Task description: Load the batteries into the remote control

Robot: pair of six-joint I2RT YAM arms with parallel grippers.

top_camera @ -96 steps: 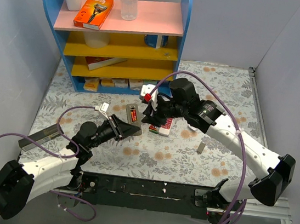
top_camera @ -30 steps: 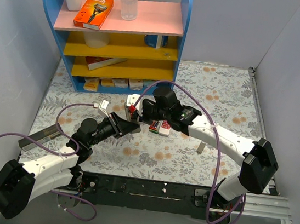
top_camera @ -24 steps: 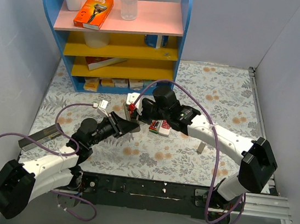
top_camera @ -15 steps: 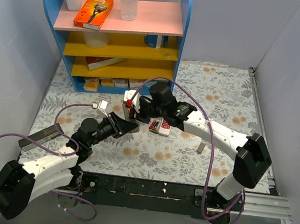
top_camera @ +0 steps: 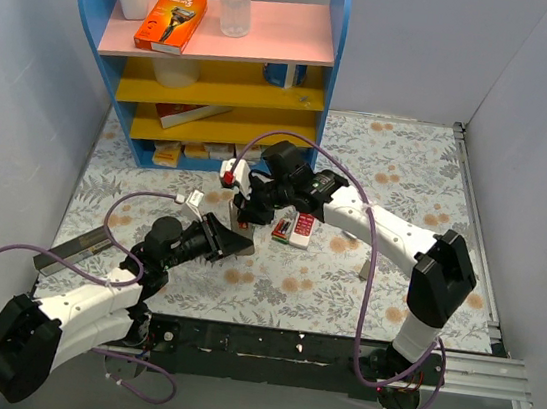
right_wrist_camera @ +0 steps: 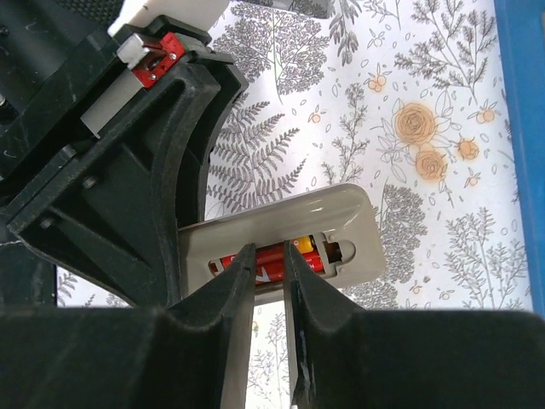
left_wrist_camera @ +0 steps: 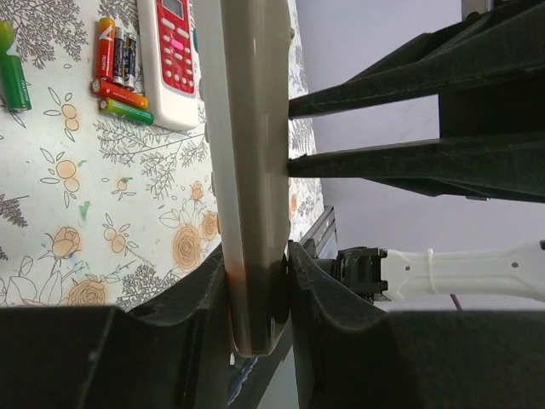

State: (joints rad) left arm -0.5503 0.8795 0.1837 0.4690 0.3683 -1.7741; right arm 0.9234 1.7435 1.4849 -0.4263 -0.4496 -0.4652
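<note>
My left gripper is shut on the white remote control and holds it roughly flat above the mat; the left wrist view shows its plain side clamped between the fingers. My right gripper comes from the right. In the right wrist view its gripper has the jaws almost together, tips at the remote's open battery bay, resting on the red batteries that lie in it. Several loose batteries, red and dark green, lie on the mat.
A red-and-white remote lies beside the loose batteries. A small grey piece lies to the right. The blue shelf unit stands at the back. A grey bar lies at the left.
My right arm has swung left from over the red-and-white remote to the held remote, and its fingertips have come down into the battery bay. The left gripper has dropped slightly, still holding the remote.
</note>
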